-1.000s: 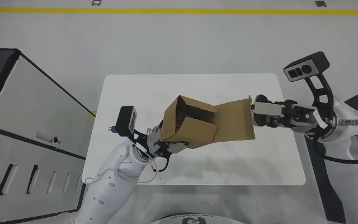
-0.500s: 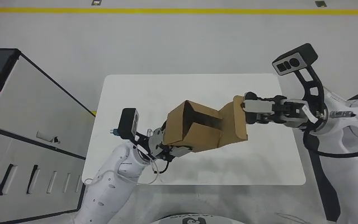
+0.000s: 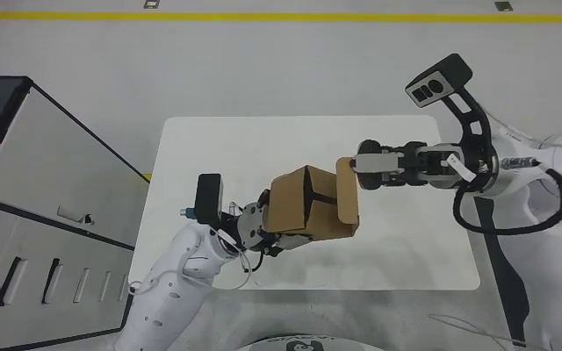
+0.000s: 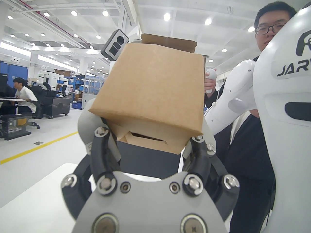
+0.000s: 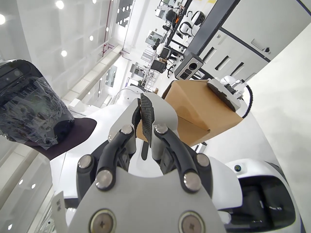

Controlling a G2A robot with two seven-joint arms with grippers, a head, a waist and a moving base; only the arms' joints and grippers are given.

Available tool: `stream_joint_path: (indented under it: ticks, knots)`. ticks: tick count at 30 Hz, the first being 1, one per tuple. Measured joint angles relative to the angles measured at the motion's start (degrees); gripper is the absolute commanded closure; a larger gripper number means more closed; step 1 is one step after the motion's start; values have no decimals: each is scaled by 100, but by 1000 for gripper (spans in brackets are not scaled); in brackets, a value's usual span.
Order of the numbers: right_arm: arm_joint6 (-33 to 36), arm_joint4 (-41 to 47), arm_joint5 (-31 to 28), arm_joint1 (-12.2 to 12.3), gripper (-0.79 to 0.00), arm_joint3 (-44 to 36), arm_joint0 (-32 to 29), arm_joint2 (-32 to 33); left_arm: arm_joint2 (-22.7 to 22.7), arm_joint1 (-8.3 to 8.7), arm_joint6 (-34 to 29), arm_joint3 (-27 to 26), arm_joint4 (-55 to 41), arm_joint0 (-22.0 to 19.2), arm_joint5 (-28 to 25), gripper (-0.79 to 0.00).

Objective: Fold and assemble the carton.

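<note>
Gripping the carton's near end, the left gripper (image 3: pixel 262 232) sits at about 7 o'clock of the table's middle, closest to the robot. Its fingers (image 4: pixel 85 122) are spread to the carton's width and clamp it from two opposite sides. In the right wrist view one pad (image 5: pixel 223 96) lies flat on a brown face.

The carton (image 3: pixel 303 204) is a plain brown box held over the middle of the table (image 3: pixel 193 167), its length running roughly from 8 to 2 o'clock. Whether it touches the tabletop cannot be told. In the left wrist view its gripped end shows folded-in cardboard with a narrow slot.

At the carton's 3 o'clock end a flap (image 3: pixel 348 195) stands folded across the opening, with a dark gap between it and the top panel.

The right gripper (image 3: pixel 355 167) lies stretched in from 3 o'clock, its tip at the flap's 12 o'clock corner. Its black pads are pressed together, and whether any cardboard sits between them cannot be told.

A cabinet (image 3: pixel 53 167) stands beside the table at 9 o'clock. Farthest off, at 12 o'clock, a yellow line (image 3: pixel 263 16) crosses the grey floor (image 3: pixel 290 70).
</note>
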Motion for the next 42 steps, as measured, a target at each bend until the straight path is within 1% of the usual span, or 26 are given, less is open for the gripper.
stream_joint_path:
  ticks: [12, 26, 42]
  knots:
    - [175, -429, 383, 30, 0, -70, 364, -187, -51, 17, 103, 22, 240, 0, 83, 0]
    - [230, -476, 365, 46, 0, -70, 563, -249, -39, 33, 181, 93, 299, -35, 132, 0]
    - [334, -766, 225, 30, 0, 145, 1110, -644, 11, 52, 172, 160, 285, -107, 146, 0]
